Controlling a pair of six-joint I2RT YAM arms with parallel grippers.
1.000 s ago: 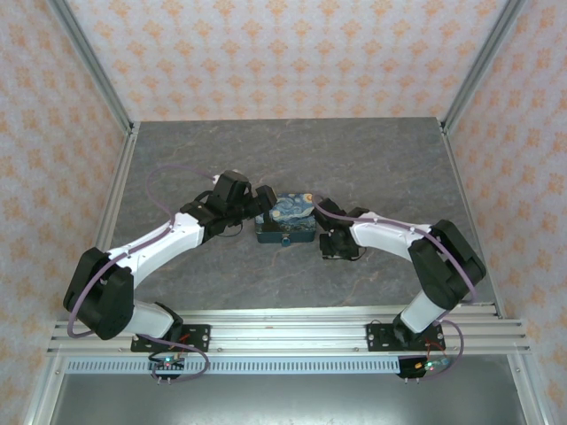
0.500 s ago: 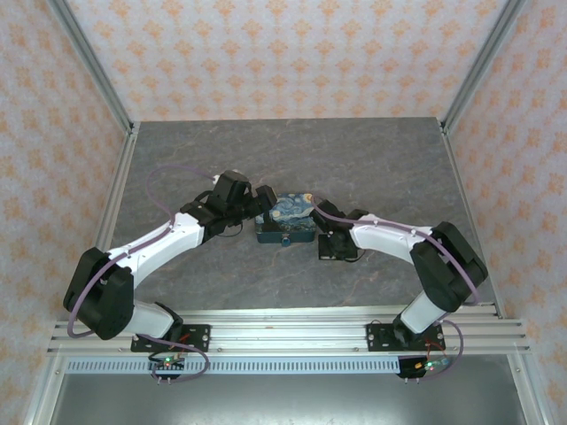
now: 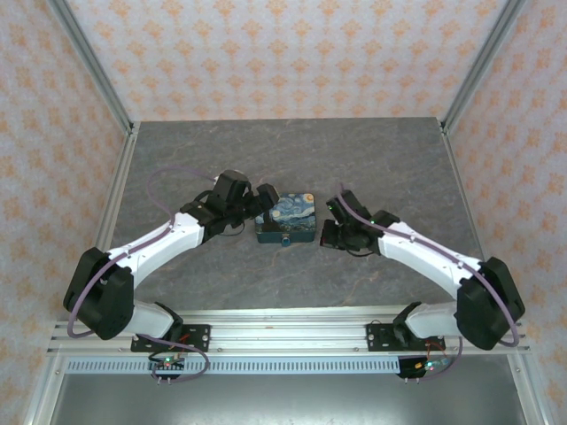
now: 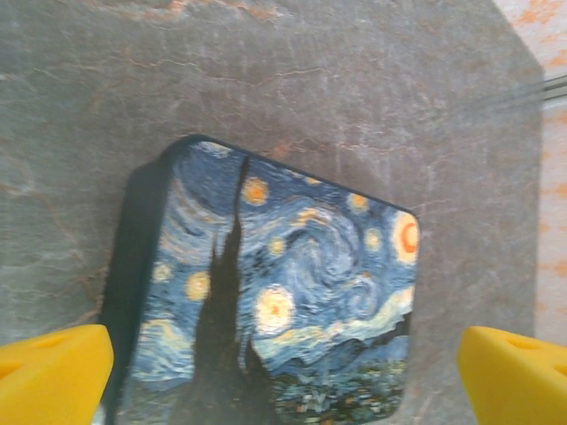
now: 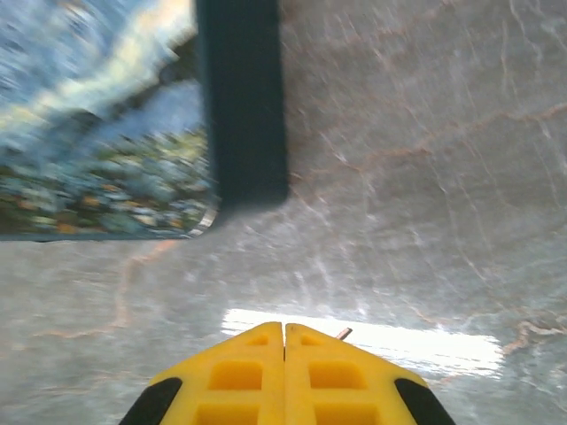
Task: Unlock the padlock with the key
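Worry list from my remote seat: the padlock (image 3: 286, 240) sits on the near face of the swirl-print box (image 3: 286, 217), mid-desk between the 2 arms. The left end effector (image 4: 283, 381) is spread wide with a yellow finger on either side of the box, not clamped on it. My guess is any shove at the lock slides the whole box.

The right end effector (image 5: 283, 329) is pinched fully closed just right of the box. 1 tiny sliver (image 5: 342, 334) pokes out beside the tips, but I can't tell if that's the key. If it isn't, that's an empty pinch.

The desk (image 3: 372, 159) is grey marble-look and throws glare, so probably slick. Orange-patterned walls (image 3: 283, 53), aluminium frame (image 3: 104, 80), rail (image 3: 292, 323) at the near edge.
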